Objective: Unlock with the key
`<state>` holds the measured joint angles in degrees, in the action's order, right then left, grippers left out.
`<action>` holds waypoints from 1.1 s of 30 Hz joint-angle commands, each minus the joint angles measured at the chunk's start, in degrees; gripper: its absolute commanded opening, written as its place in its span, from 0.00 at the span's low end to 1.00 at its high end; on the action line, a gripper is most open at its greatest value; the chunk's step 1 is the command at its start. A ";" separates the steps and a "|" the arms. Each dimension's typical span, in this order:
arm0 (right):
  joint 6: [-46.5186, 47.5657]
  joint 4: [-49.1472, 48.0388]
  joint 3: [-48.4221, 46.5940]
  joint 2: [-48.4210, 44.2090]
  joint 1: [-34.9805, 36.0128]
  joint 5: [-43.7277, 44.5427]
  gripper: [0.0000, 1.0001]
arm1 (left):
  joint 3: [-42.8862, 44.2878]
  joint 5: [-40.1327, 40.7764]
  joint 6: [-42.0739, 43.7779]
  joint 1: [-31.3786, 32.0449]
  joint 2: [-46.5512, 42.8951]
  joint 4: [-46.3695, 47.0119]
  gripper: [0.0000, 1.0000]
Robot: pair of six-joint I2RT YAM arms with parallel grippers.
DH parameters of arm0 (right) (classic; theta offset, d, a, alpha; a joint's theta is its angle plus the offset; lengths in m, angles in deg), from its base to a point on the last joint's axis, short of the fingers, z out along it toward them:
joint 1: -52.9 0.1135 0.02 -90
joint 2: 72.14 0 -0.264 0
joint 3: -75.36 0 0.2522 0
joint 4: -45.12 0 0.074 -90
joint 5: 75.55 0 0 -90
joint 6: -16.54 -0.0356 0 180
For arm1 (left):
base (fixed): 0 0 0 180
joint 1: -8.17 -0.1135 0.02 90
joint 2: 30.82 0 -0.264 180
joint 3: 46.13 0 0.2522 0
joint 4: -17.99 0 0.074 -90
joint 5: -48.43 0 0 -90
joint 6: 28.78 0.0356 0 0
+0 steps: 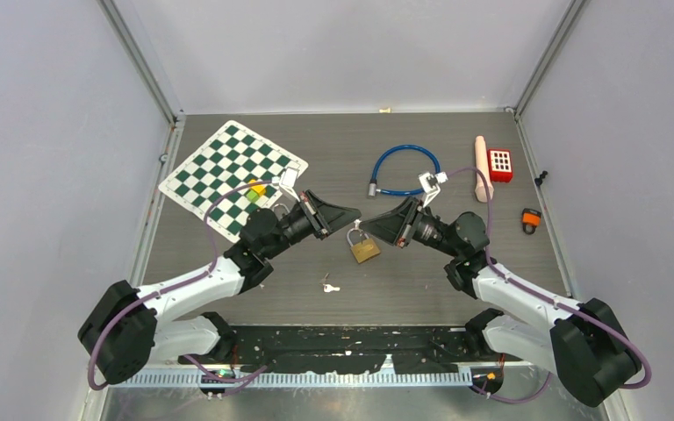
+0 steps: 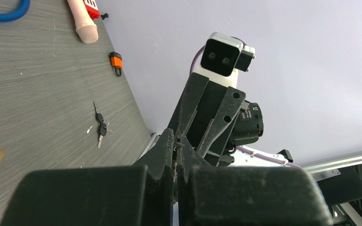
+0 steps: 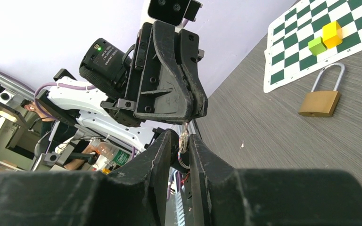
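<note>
A brass padlock (image 1: 364,249) lies on the table at mid-centre; it also shows in the right wrist view (image 3: 321,101). My two grippers meet tip to tip high above the table. My left gripper (image 1: 354,213) is shut, with a small silver key (image 3: 185,137) pinched at its tip. The key hangs down into the narrow gap of my right gripper (image 1: 367,222), whose jaws stand slightly apart around it. A key ring shows below the key. Another small silver key (image 1: 330,287) lies on the table in front of the padlock.
A green-and-white chessboard (image 1: 228,167) with a yellow and a green block (image 1: 254,189) lies at back left. A blue cable lock (image 1: 404,167), a red-and-white item (image 1: 499,164) and a small orange padlock (image 1: 531,219) sit at right. Black keys (image 2: 101,126) lie near the right edge.
</note>
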<state>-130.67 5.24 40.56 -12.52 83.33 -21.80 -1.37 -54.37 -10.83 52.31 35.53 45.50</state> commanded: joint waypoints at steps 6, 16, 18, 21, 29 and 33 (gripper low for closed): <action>0.63 -0.68 -0.14 0.09 1.15 1.29 0.29 | 0.13 2.39 0.32 0.57 -1.65 4.78 0.00; 0.78 -0.79 -0.58 0.55 1.45 3.28 0.28 | 0.31 2.49 0.42 1.20 -1.37 4.99 0.00; 0.66 -1.05 -0.58 0.42 1.47 3.48 0.27 | 0.26 2.53 0.42 1.29 -1.36 4.95 0.00; 0.68 -1.15 -0.54 0.09 1.53 3.55 0.23 | 0.12 2.71 0.46 1.33 -1.42 5.00 0.00; 2.57 0.96 -0.28 -1.46 1.44 3.38 0.05 | -0.55 3.83 1.14 1.30 -1.93 4.60 0.00; 6.00 7.76 -0.73 -4.41 1.11 3.82 0.05 | -0.52 4.90 2.81 1.15 -3.77 -0.70 0.18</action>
<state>-129.10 8.93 40.58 -13.31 84.60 -19.07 -1.85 -51.62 -10.20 53.34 34.89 46.44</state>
